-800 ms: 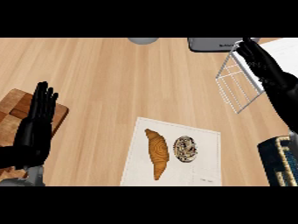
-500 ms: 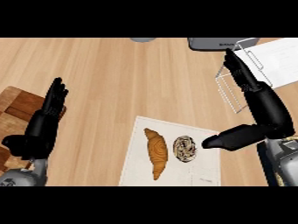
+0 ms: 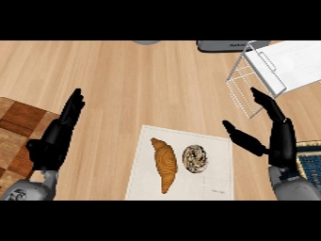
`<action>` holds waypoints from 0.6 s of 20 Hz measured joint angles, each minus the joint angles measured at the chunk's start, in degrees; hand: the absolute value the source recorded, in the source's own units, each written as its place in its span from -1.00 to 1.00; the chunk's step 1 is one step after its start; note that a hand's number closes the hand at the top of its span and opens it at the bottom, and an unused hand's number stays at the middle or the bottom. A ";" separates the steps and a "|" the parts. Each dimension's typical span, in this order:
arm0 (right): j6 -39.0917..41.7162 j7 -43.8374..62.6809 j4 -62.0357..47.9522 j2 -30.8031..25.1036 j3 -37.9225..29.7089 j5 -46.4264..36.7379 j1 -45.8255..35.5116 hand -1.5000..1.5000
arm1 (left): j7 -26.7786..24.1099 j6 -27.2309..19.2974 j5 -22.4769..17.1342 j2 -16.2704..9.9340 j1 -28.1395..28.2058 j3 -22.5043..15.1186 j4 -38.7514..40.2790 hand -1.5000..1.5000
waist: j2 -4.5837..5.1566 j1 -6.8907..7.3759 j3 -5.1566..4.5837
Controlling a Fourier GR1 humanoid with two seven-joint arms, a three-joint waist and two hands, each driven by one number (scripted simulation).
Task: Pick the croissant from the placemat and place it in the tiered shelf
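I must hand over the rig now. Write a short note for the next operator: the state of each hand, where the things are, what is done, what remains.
Left hand: open, holds nothing, resting at the left beside the wooden board.
Right hand: open, holds nothing, to the right of the placemat, thumb towards it.
Croissant: lying on the placemat, next to a round pastry, untouched.
Tiered shelf: at the upper right.
Done: nothing yet.
Left: grasp the croissant, carry it to the shelf, set it down.
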State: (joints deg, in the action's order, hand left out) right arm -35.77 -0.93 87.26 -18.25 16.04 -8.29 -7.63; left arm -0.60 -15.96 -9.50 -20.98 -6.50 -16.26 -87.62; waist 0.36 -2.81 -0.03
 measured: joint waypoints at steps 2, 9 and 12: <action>-5.27 -4.01 -0.47 4.05 0.55 -1.78 2.51 -1.00 | 0.38 0.69 0.24 0.48 -1.28 -0.26 1.26 0.00 | -0.10 0.71 0.04; -2.60 -2.42 3.49 5.07 6.41 -5.23 6.07 -1.00 | 0.52 2.28 2.12 2.55 -3.49 -0.57 4.04 0.00 | -0.36 2.13 -0.03; 0.13 6.79 6.87 2.65 10.62 -11.37 5.60 -1.00 | 0.57 3.10 2.11 2.25 -3.67 -0.10 4.47 0.00 | -0.47 2.32 -0.10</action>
State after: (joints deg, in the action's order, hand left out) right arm -35.64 5.86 94.13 -15.60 26.67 -19.66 -2.03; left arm -0.04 -12.87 -7.39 -18.73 -10.16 -16.37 -83.15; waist -0.11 -0.49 -0.13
